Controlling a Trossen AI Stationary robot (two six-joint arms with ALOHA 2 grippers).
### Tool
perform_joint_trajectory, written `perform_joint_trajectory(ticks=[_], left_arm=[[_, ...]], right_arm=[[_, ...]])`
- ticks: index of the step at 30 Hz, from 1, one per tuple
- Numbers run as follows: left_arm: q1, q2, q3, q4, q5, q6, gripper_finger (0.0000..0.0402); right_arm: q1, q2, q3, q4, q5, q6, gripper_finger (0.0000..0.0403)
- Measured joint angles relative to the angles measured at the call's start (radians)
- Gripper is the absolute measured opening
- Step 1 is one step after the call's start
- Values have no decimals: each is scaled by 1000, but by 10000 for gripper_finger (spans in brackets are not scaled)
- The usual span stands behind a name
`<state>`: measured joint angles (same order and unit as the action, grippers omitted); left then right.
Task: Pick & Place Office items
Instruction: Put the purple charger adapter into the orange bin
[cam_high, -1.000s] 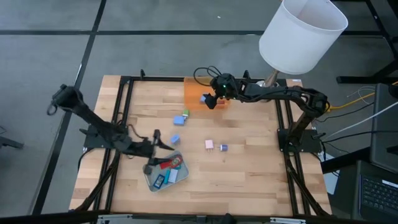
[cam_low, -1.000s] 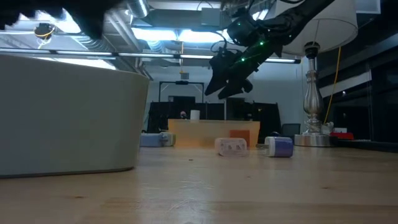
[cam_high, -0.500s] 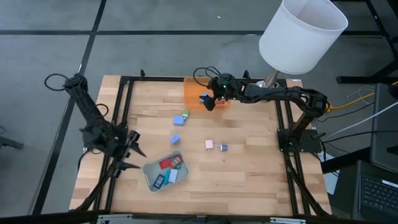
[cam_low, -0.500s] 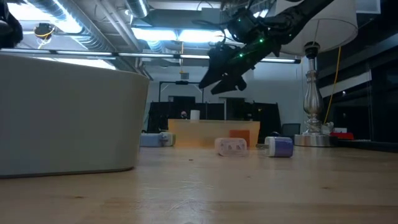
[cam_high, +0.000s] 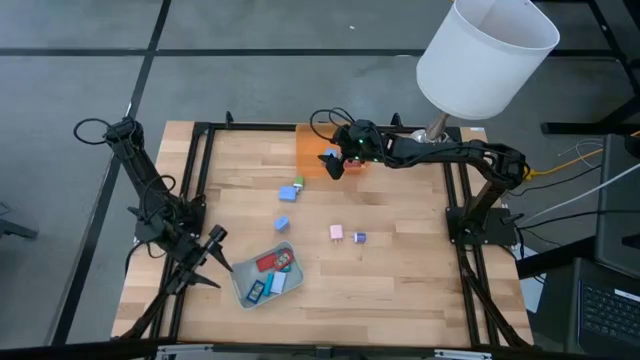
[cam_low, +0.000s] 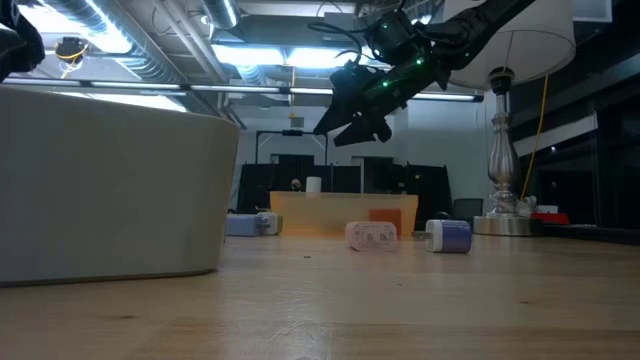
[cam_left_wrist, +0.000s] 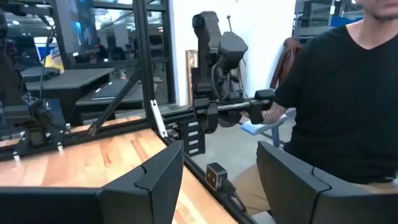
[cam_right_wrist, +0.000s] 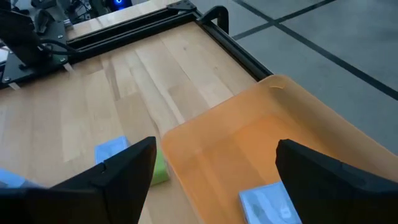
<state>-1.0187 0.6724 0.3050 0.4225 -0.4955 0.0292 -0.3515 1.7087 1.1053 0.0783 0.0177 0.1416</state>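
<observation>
The office items are small coloured pieces. A blue block with a green one (cam_high: 291, 190), a blue block (cam_high: 282, 223), a pink block (cam_high: 337, 232) and a purple block (cam_high: 358, 237) lie on the wooden table. Red and blue flat pieces (cam_high: 270, 272) lie in the grey-green tray (cam_high: 243, 272). One blue piece (cam_right_wrist: 267, 202) lies in the orange tray (cam_right_wrist: 249, 137). My right gripper (cam_right_wrist: 216, 149) hovers open above the orange tray (cam_high: 310, 150). My left gripper (cam_high: 215, 262) is open at the table's left edge, beside the grey-green tray.
A lamp with a white shade (cam_high: 485, 55) stands at the table's far right corner. Black frame rails (cam_high: 195, 180) run along the table's sides. A person in a black shirt (cam_left_wrist: 336, 99) sits beyond the table in the left wrist view.
My left arm has drawn back from above the grey-green tray toward the table's left edge, then swung toward the near edge. My right gripper has drifted slightly up and toward the table's left above the orange tray. No item has moved.
</observation>
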Motion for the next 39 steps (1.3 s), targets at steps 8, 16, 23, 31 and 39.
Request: perform_joint_trajectory(ticks=[8,16,23,31,39], left_arm=[[9,3,0,33,-3,-22,194],[13,-65,-15,-86,201,-14,197],[13,-252,-98,-94,266,-31,192],[13,-517,-236,-128,305,13,197],[13,-590,-296,-198,369,-10,191]], right_arm=[[0,0,0,10,0,-1,326],[6,-1,0,19,-19,-2,326],[17,-1,0,19,-19,-4,326],[39,-1,0,19,-21,-8,325],[73,-1,0,26,-35,-22,325]])
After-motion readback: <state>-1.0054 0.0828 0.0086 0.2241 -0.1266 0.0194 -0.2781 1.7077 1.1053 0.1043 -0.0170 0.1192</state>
